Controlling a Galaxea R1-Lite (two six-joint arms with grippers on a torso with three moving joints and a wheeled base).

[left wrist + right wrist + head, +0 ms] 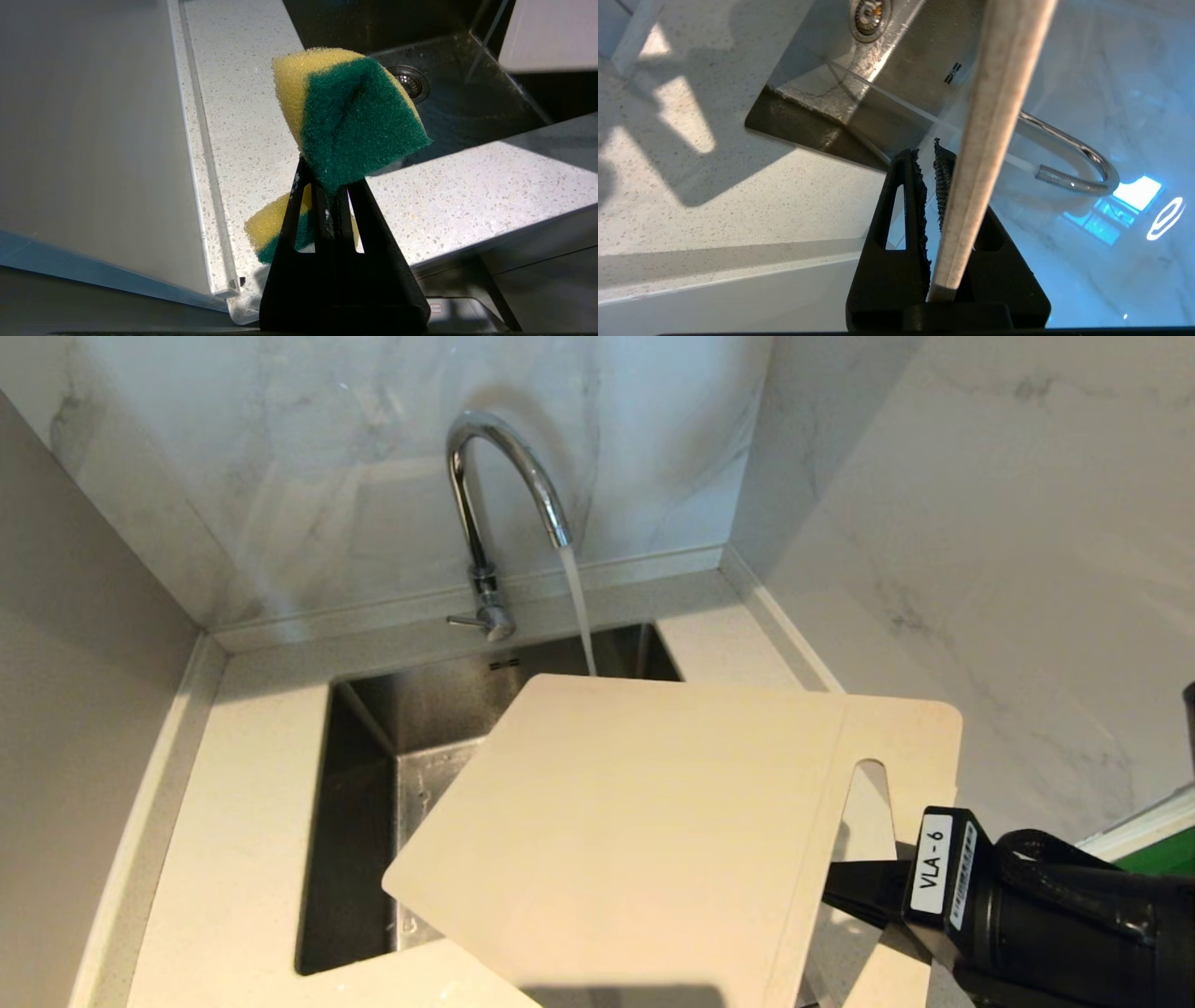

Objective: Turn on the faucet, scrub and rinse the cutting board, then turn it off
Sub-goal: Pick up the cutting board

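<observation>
Your right claw (931,219) is clamped on the handle end of the thin off-white plastic cutting board (644,840), at the lower right of the head view, so the board juts out over the steel sink (411,747) at centre. The tall chrome gooseneck faucet (495,476), upper centre, is running; its stream drops behind the board's far edge. Your left claw (327,196) pinches a yellow-and-green sponge (348,121) above the speckled desk (467,200), likely ready for scrubbing.

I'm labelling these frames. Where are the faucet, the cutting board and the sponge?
faucet (509,453): head view, top of the arched spout.
cutting board (644,821): head view, middle of its flat face.
sponge (355,126): left wrist view, its green scouring side.
</observation>
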